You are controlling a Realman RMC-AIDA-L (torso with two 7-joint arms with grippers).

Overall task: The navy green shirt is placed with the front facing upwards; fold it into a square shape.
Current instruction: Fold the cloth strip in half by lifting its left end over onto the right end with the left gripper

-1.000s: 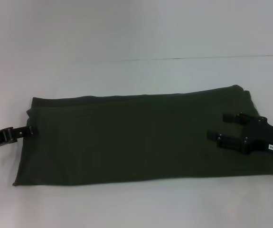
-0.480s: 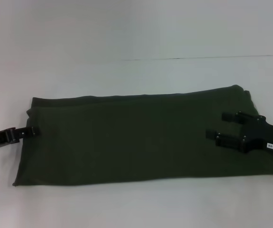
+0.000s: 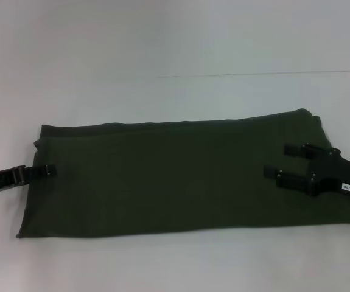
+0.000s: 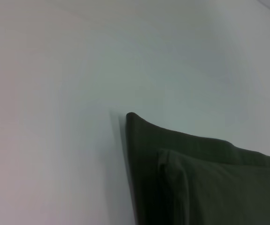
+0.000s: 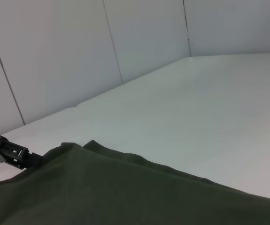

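Note:
The navy green shirt [image 3: 175, 176] lies on the white table as a long dark olive band folded lengthwise; no lettering or collar shows. My left gripper [image 3: 47, 172] is at the shirt's left end, reaching just over its edge at table height. It also shows in the right wrist view [image 5: 10, 152], at the cloth's far edge. My right gripper [image 3: 276, 161] is open and empty, low over the shirt's right end, pointing left. The left wrist view shows a layered corner of the shirt [image 4: 205, 183]. The right wrist view shows the shirt [image 5: 125, 192] stretching away.
The white table [image 3: 175, 48] surrounds the shirt, with a seam line across the back [image 3: 254, 75]. White wall panels [image 5: 55, 56] stand behind the table in the right wrist view.
My left gripper has slid a little to the right, from the shirt's left edge to just over it. The right gripper and the shirt have hardly moved.

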